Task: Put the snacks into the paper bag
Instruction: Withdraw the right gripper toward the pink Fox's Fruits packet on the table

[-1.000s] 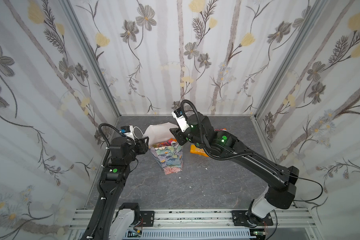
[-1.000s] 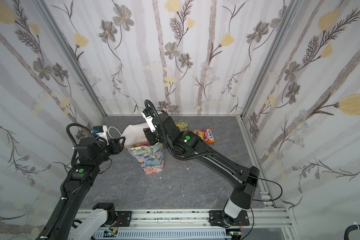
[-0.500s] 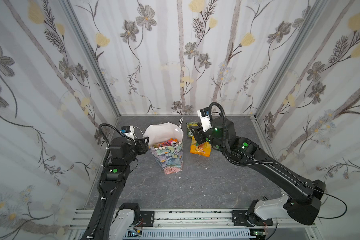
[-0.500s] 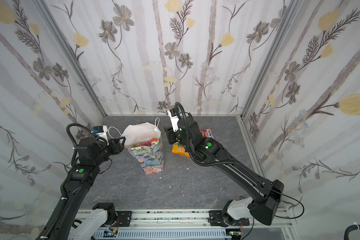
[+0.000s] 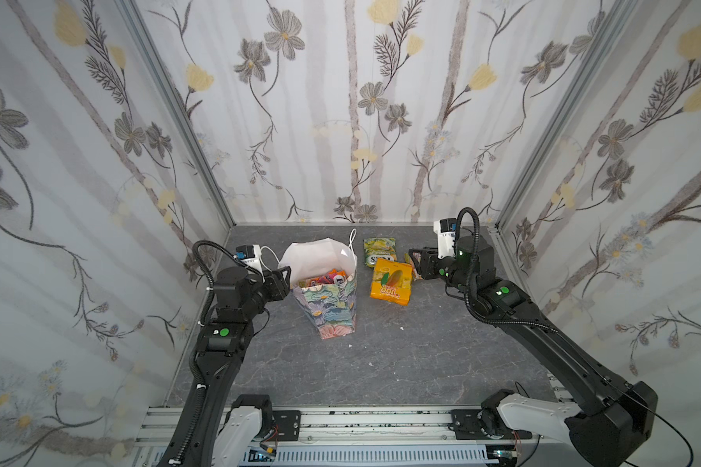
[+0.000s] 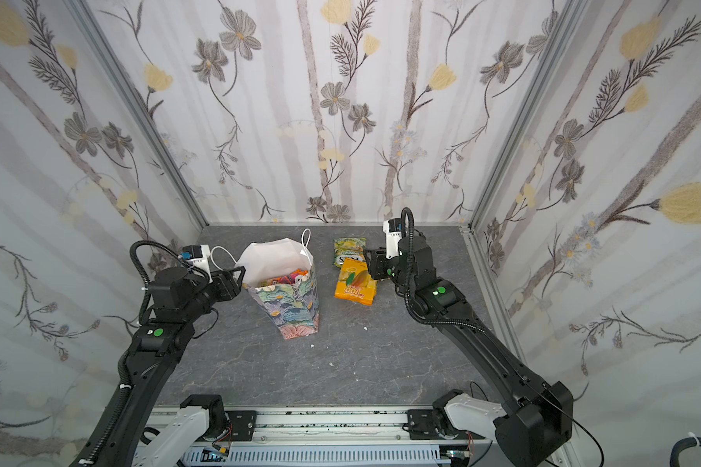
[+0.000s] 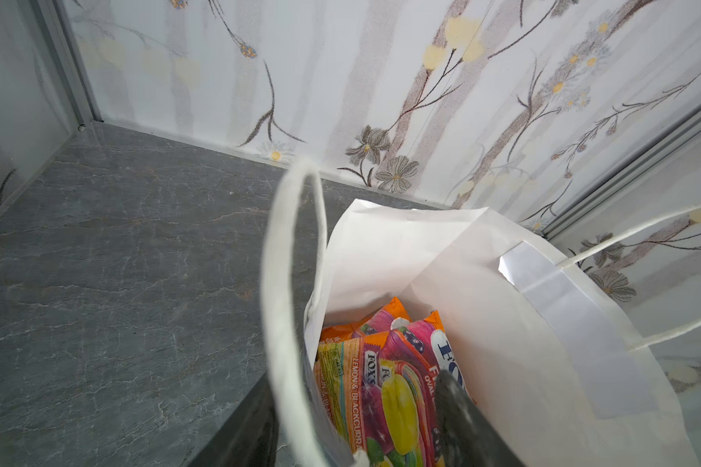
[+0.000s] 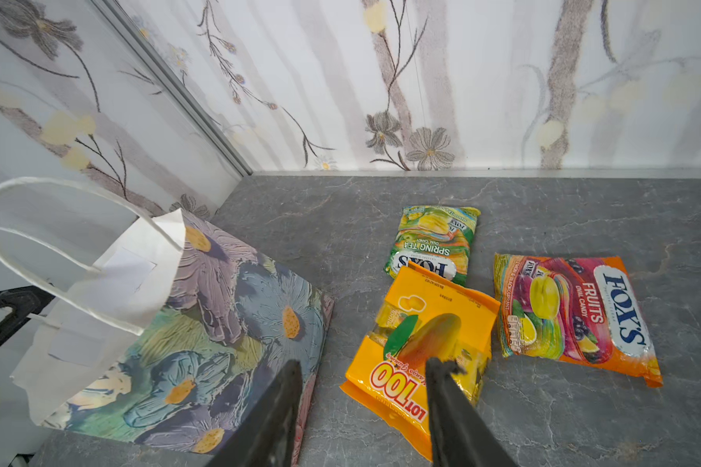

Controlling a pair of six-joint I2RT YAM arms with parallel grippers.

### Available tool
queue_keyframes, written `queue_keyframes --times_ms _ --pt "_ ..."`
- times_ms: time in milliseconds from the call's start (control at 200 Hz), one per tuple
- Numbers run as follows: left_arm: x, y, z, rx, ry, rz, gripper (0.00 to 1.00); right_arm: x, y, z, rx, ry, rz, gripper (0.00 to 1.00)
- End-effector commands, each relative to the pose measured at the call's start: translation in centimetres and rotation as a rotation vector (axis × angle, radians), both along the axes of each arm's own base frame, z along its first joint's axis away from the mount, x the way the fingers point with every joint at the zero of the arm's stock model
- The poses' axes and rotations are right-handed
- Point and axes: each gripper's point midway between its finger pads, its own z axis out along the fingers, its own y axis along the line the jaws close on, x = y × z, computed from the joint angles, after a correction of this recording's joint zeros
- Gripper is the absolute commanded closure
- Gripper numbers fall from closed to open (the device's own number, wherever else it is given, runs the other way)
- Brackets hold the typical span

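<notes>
Table (image 5: 421, 356): grey, stone-patterned; it carries everything below.
Paper bag (image 5: 332, 307): stands left of centre toward the far side, long axis upright, mouth pointing up, white lining showing.
Left gripper (image 5: 285, 278): at the bag's left rim; jaws spread, one finger inside the mouth and one outside, with the paper wall and a cord handle (image 7: 284, 283) between them.
Right gripper (image 8: 368, 364): hovers right of the bag, above the loose packets; jaws spread, nothing between them.
Mango pack (image 5: 391, 279): lies flat just right of the bag, long axis running near to far, the "100" end nearest.
Fruits packet (image 8: 575, 319): flat, just right of the mango pack, seemingly crosswise to it; mostly hidden under the right gripper in both top views.
Spring Tea packet (image 5: 379, 251): green, flat, beyond the mango pack, long axis near to far, its near end under that pack's far edge.
Packets inside (image 7: 385, 364): several Fox's bags stacked in the paper bag's bottom.
</notes>
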Motion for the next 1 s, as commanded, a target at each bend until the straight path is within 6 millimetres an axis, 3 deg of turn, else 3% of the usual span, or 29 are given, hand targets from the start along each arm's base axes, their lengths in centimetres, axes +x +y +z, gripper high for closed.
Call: queue_keyframes --times_ms 0,250,530,744,754,994 --pt "0.3 0.0 0.7 -0.005 -0.033 0.001 0.41 0.2 0.0 0.0 0.055 0.003 0.03 0.48" --pt "0.4 0.0 0.5 -0.004 -0.024 0.002 0.41 1.9 -1.1 -2.1 -0.016 0.039 -0.015 0.43" --pt "0.3 0.0 0.6 -0.004 -0.028 0.003 0.41 6.5 -2.9 -5.2 -0.209 0.089 -0.144 0.37" --pt "0.2 0.0 0.6 -0.005 -0.027 0.0 0.41 10.0 -5.8 -7.9 -0.41 0.119 -0.285 0.26" --pt "0.2 0.0 0.7 -0.005 -0.03 0.0 0.41 10.3 -5.8 -9.0 -0.424 0.14 -0.283 0.26" --pt "0.1 -0.2 0.9 -0.011 -0.036 -0.008 0.41 15.2 -7.1 -12.7 -0.448 0.23 -0.28 0.22"
